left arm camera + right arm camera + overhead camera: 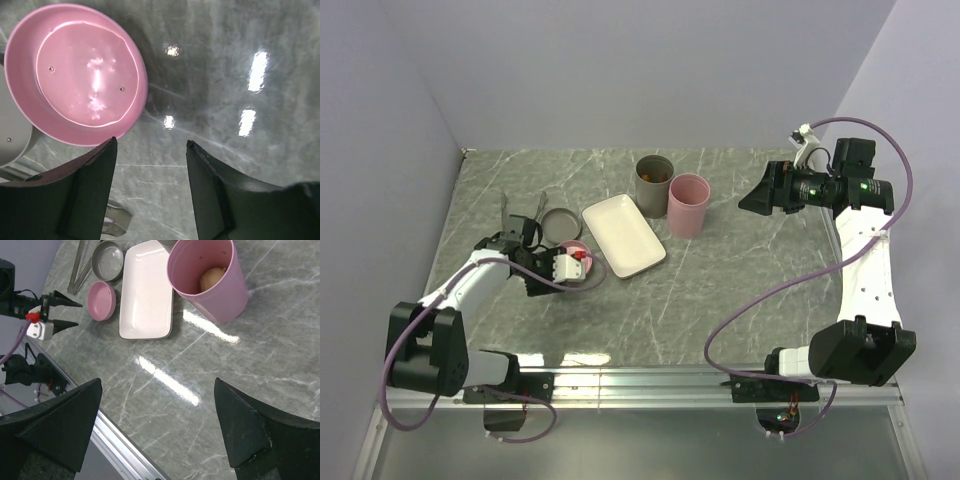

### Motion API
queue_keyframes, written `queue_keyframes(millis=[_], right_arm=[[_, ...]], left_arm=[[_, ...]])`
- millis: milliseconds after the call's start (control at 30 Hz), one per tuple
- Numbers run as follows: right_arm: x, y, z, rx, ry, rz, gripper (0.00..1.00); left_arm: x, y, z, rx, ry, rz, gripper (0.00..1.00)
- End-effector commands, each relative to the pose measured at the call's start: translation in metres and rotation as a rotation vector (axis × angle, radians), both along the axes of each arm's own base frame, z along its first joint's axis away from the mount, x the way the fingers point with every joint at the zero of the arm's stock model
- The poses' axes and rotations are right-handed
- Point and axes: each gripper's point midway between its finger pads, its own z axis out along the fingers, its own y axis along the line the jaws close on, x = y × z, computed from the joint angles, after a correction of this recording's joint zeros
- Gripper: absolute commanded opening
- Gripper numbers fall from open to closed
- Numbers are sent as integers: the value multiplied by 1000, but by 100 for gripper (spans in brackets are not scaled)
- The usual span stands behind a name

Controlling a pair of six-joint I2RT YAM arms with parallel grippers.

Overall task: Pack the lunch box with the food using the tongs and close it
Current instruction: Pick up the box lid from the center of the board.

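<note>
Reference for all positions: white tray (625, 238). Locate tongs (78, 267) flat on table (740, 300), left of tray and just past grey lid (107, 260) — neither gripped nor touched. Find lunch box (654, 190) upright off tray's far right corner, just beside pink cup (227, 300), uncovered for loading from above. Note orange-brown food (660, 175) showing in its mouth; cannot tell how many pieces. Read left gripper (151, 142) as partly apart with only bare table between the fingers, held low beside pink lid (90, 75), left of tray's near end — near tongs but not on them. Read right gripper (158, 382) as spread wide and holding nothing, parked high and well to tray's right, probably to keep clear of the working side. Treat pickup of tongs as the step in hand. Expect thin arms lying flat to call for a low, square approach across both.
</note>
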Motion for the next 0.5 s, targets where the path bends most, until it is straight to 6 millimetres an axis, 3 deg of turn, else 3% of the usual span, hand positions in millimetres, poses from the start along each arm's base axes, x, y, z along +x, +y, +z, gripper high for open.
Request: queue_keyframes(millis=[0, 467], right_arm=[[0, -3, 4, -14, -25, -3, 100], [0, -3, -6, -9, 1, 5, 100]], left_arm=[[25, -4, 10, 30, -113, -133, 63], [43, -11, -16, 102, -85, -225, 55]])
